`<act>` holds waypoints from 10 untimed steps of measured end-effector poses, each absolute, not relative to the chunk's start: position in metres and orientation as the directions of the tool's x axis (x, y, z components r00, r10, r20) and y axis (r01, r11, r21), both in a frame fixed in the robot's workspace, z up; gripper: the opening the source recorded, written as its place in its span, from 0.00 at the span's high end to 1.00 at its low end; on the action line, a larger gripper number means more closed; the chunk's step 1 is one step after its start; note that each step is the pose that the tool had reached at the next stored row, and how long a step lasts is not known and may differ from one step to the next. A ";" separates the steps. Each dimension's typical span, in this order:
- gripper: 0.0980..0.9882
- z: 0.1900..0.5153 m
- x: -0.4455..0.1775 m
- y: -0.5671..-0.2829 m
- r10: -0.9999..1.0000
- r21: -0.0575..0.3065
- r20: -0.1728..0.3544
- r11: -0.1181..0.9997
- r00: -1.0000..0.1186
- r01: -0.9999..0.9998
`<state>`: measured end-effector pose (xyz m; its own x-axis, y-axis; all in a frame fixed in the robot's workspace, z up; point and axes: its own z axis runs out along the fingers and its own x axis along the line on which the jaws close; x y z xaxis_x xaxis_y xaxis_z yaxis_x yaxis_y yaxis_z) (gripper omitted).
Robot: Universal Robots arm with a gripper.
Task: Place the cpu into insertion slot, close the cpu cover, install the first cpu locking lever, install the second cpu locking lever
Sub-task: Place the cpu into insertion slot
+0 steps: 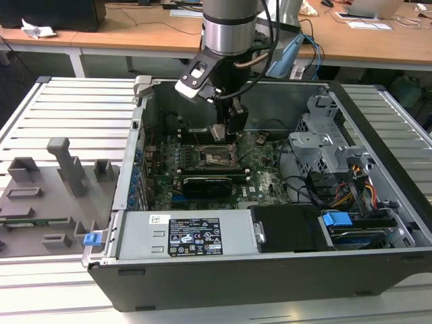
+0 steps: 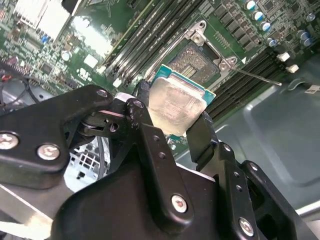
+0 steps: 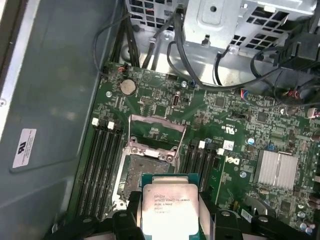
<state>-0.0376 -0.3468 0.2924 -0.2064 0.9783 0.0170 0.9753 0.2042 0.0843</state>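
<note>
Here, the black hand [image 2: 172, 111] pinches the square, silvery-topped cpu [image 2: 179, 101].

A: Any legible print?
B: Nothing readable. Faint printed lines on the cpu [image 3: 170, 205] lid. Black label [image 1: 194, 238] with symbol rows on the power supply [image 1: 138, 236]. White sticker [image 3: 23, 148] on the case wall [image 3: 55, 75], possibly a certification mark. White lettering [image 3: 231, 160] on the motherboard [image 3: 225, 115], not legible.
</note>
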 end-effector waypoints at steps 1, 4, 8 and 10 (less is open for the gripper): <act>0.50 0.291 -0.039 -0.347 0.979 0.084 0.017 0.201 -0.203 0.976; 0.50 0.289 -0.044 -0.347 0.980 0.084 0.017 0.197 -0.199 0.977; 0.50 0.288 -0.047 -0.347 0.982 0.084 0.017 0.184 -0.186 0.979; 0.50 0.287 -0.047 -0.347 0.987 0.084 0.017 0.158 -0.160 0.984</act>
